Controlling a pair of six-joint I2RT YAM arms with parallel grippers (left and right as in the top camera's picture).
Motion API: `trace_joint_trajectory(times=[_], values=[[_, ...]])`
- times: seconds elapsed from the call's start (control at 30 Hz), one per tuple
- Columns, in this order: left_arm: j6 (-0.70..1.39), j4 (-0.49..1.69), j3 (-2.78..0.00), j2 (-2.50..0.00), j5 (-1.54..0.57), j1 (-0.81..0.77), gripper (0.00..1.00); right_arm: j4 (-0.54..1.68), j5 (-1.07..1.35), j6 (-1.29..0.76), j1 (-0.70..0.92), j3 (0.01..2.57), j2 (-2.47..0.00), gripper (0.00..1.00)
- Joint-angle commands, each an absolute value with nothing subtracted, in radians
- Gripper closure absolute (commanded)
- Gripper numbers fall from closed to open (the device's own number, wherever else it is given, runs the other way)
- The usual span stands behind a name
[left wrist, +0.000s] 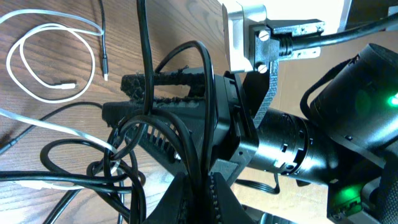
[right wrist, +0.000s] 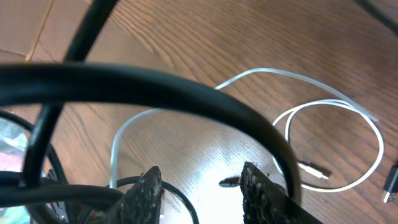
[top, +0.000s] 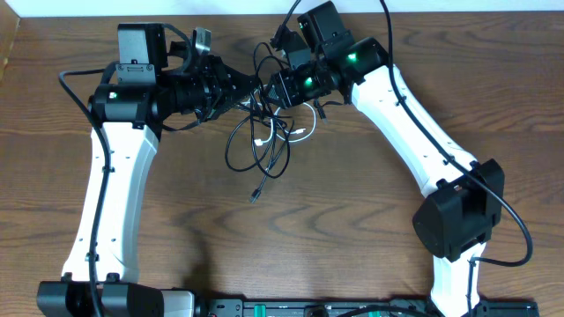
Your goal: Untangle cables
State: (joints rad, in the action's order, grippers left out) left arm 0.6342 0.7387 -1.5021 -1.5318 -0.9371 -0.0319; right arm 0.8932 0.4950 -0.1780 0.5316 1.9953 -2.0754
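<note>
Both arms nose to nose over the knot at the back of the desk.

Brown wood-grain desk [top: 352,224] with a faint sheen, its far edge running along a pale strip [top: 476,4] at the top of the overhead view. There is broad bare wood in front of the tangle and out to both sides. The heap sits centre-back, right between the two wrists. The black cables [right wrist: 155,87] lie in loose springy loops, some lifted off the wood. A thin white cable [right wrist: 273,71] is coiled flat just beside them, and a black plug tip [top: 254,195] trails nearest the front. On the left gripper [top: 248,88], the jaws are pinched shut on one of the black cables. On the right gripper [right wrist: 202,186], the ribbed black jaws stand partly apart with bare wood showing between the tips, and a black cord arches across close to its camera.
</note>
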Motion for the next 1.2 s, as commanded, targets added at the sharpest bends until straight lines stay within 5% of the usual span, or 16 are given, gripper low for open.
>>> trace_joint_trajectory(times=[0.0,0.8,1.17], values=[[0.66,0.74,-1.509,-1.535,-0.956,-0.031,0.92,0.9,0.516,-0.19,0.552,2.0,-2.092,0.63],[0.532,0.744,-1.509,-1.536,-0.93,-0.033,0.92,1.013,0.768,0.07,0.454,2.021,-2.052,0.53],[0.582,0.747,-1.509,-1.536,-0.93,-0.059,0.92,0.939,0.6,-0.03,0.533,2.019,-2.054,0.55]])
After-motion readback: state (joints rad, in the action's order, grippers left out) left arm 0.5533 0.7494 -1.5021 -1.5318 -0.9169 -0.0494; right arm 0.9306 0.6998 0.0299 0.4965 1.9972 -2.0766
